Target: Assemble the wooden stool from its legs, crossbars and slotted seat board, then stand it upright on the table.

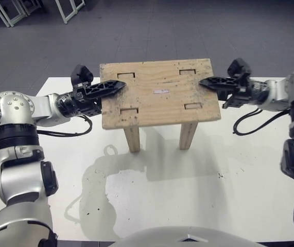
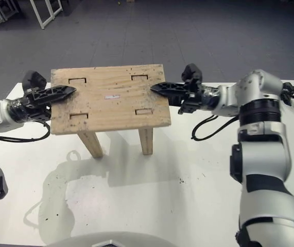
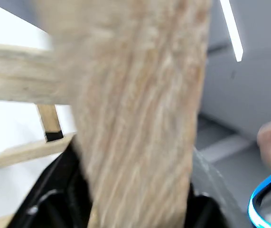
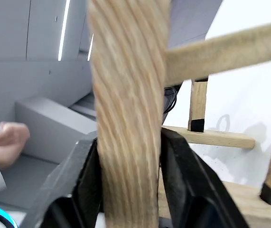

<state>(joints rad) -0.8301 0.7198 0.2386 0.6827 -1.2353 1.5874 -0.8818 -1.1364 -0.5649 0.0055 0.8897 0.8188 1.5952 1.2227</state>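
Observation:
The wooden stool stands upright on the white table [image 1: 198,195], its slotted seat board [image 1: 159,92] on top and two front legs [image 1: 132,139] [image 1: 188,135] reaching the tabletop. My left gripper [image 1: 117,85] is shut on the seat board's left edge. My right gripper [image 1: 206,82] is shut on the right edge. In the right wrist view the board edge [image 4: 126,114] sits between the black fingers [image 4: 182,180], with a crossbar [image 4: 211,137] and legs behind. The left wrist view has the board edge [image 3: 135,123] close up and a crossbar [image 3: 31,149] below.
White tabletop stretches in front of the stool and to both sides. Grey floor lies beyond the table's far edge, with white frame legs [image 1: 69,10] in the far background. A black cable [image 1: 249,123] hangs from my right wrist.

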